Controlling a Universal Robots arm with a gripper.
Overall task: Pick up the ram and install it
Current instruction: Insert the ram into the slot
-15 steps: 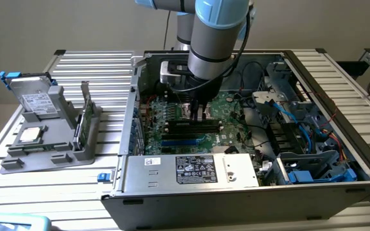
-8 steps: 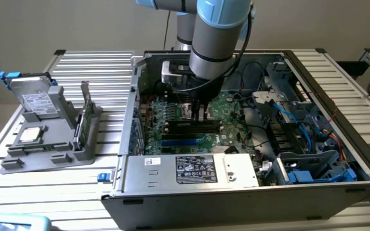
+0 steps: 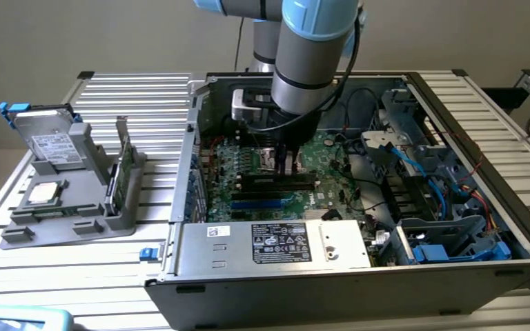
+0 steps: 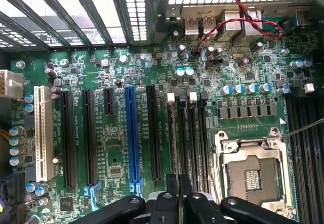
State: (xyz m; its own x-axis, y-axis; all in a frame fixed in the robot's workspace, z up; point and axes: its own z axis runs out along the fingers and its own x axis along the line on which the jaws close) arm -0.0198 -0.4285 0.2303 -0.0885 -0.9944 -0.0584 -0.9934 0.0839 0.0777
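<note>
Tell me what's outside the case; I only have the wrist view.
Observer: A grey holder sits on the slatted table, on the exterior view's left of the case.
Operator: What's on it?
Observer: A hard drive, a square silver chip and an upright green card with a grey metal edge.
Operator: And the arm?
Observer: It reaches down into the open case, tool over the black slots.

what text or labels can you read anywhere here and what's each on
Nothing reads clearly.
On the power supply label: print too small to read.
On the hard drive label: too small.
On the small white sticker: too small.
On the motherboard: white print, too small.
</note>
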